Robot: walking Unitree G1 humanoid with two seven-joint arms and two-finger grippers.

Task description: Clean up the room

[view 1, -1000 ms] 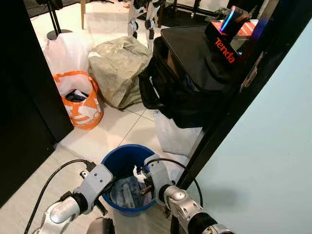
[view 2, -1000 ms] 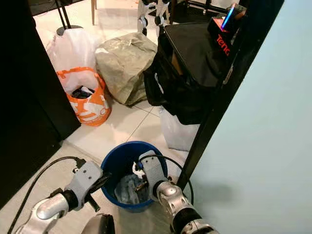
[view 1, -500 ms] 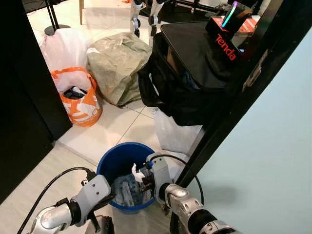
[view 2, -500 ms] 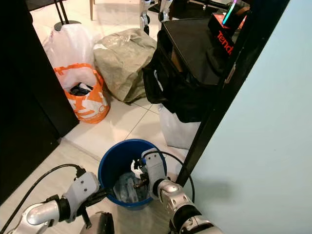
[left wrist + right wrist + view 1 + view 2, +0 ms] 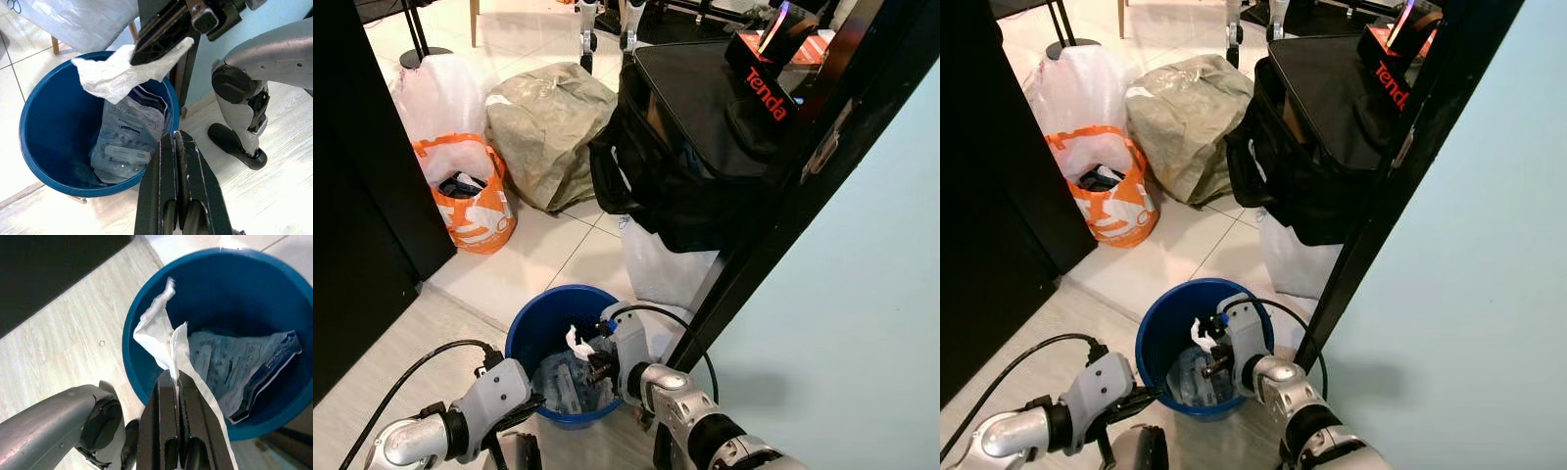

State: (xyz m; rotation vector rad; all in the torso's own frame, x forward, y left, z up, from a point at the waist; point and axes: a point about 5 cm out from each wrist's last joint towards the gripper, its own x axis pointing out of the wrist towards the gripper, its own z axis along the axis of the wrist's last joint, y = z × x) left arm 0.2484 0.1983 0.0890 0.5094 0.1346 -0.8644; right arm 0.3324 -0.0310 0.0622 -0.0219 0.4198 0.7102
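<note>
Our right hand hung over the open mouth of the blue bin, its two black fingers pinched tight on a crumpled white tissue. The tissue stuck out past the fingertips and sat above the bin's hollow, not yet inside it. Below the hand, at the bottom of the bin, lay a printed plastic pouch, well apart from the tissue. Our left hand waited just outside the bin's rim, on the side away from the right hand, fingers pressed together and carrying nothing. Farther out from both hands, across the tiled floor, stood an orange bag, a grey sack and a black bag.
</note>
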